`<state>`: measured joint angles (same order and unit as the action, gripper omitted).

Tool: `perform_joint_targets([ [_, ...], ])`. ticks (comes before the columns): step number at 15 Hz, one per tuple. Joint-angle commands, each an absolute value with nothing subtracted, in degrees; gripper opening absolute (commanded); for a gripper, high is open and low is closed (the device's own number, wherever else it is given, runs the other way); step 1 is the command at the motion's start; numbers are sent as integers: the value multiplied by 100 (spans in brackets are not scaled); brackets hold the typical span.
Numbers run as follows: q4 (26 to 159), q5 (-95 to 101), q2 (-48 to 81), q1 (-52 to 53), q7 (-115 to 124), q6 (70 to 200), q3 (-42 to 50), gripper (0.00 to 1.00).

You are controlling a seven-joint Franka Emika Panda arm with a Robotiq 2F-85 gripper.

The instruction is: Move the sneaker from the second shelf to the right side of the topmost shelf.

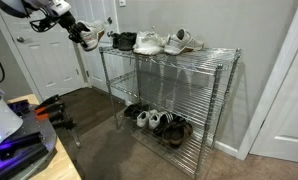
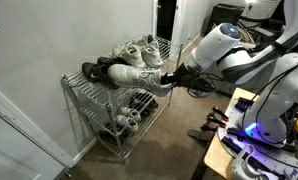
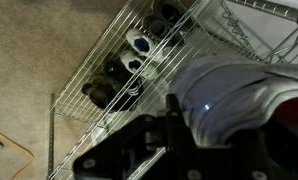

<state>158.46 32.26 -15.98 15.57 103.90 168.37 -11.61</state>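
My gripper [image 1: 81,35] is shut on the light grey-white sneaker [image 1: 91,40] and holds it in the air just off the end of the chrome rack, at the level of the topmost shelf [image 1: 204,52]. In an exterior view the sneaker [image 2: 139,77] hangs from the gripper [image 2: 172,77] beside the black shoes [image 2: 99,70]. In the wrist view the sneaker [image 3: 239,95] fills the space between the dark fingers [image 3: 221,128]. The second shelf [image 1: 169,85] holds no shoes that I can see.
On the topmost shelf stand black shoes [image 1: 120,41], bulky white sneakers [image 1: 147,43] and another pale sneaker [image 1: 183,40]. Several shoes [image 1: 159,122] sit on the lowest tier. A white door [image 1: 49,60] is behind the arm. A table with gear [image 2: 249,140] is nearby.
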Motion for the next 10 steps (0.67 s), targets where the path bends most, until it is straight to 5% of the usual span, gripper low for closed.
perform_joint_targets([
  [1, 15839, 3226, -1543, 1550, 10388, 16866, -1160, 14],
  [8, 15831, 3226, -1524, 1550, 10388, 16885, -1160, 14],
  [10, 15766, 3147, -1606, 1591, 10285, 16832, -1079, 7],
])
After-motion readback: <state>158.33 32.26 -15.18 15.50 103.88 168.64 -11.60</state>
